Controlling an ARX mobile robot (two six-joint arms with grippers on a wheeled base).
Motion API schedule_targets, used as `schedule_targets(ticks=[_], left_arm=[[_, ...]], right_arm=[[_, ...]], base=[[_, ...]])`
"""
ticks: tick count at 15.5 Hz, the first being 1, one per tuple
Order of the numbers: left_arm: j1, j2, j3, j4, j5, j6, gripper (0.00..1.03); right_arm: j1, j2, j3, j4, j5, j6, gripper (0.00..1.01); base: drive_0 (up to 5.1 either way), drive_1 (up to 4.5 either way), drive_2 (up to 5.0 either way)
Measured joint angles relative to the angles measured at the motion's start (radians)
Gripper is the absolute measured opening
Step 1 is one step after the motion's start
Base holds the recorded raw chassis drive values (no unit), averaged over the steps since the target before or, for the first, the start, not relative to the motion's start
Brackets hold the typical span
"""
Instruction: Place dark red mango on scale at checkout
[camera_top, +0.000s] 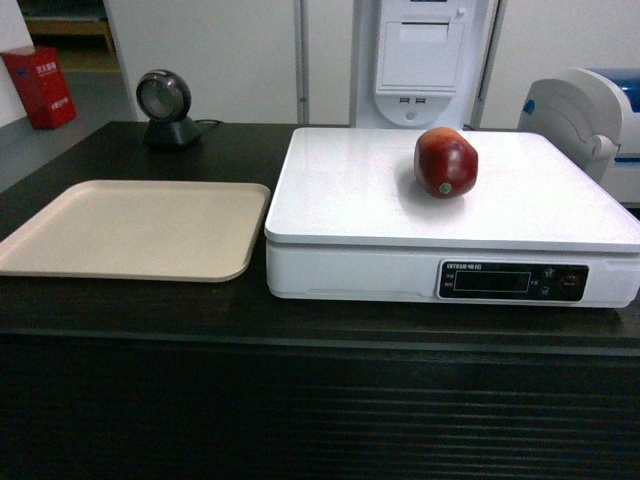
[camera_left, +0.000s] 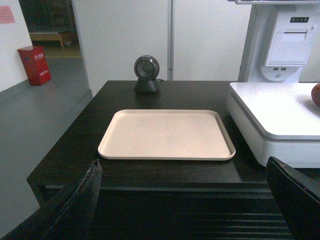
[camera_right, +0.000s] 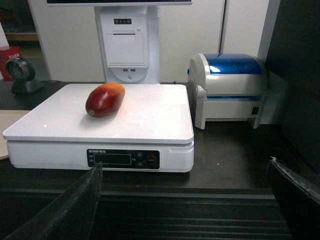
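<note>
A: Mango (camera_top: 446, 162) lies on the scale (camera_top: 350, 200), near the middle, with no claw touching it.

B: Both claws (camera_left: 185, 200) (camera_right: 185, 200) are wide and hold nothing. I think it is best to keep them back from the tabletop (camera_top: 120, 310) and not touch the platform.

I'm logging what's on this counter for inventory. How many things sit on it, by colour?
White: 2, the scale and the printer with a blue lid
Beige: 1, the tray
Dark red: 1, the mango, on the scale
Black: 1, the scanner
Total: 5
</note>
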Motion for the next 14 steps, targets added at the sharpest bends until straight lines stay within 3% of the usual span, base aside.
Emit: schedule_targets(ticks=[14], left_arm=[[0.0,0.0,0.0,0.0,0.0,0.002,0.98]], right_arm=[[0.0,0.0,0.0,-0.001,0.0,0.0,0.98]], base=[[0.0,0.0,0.0]])
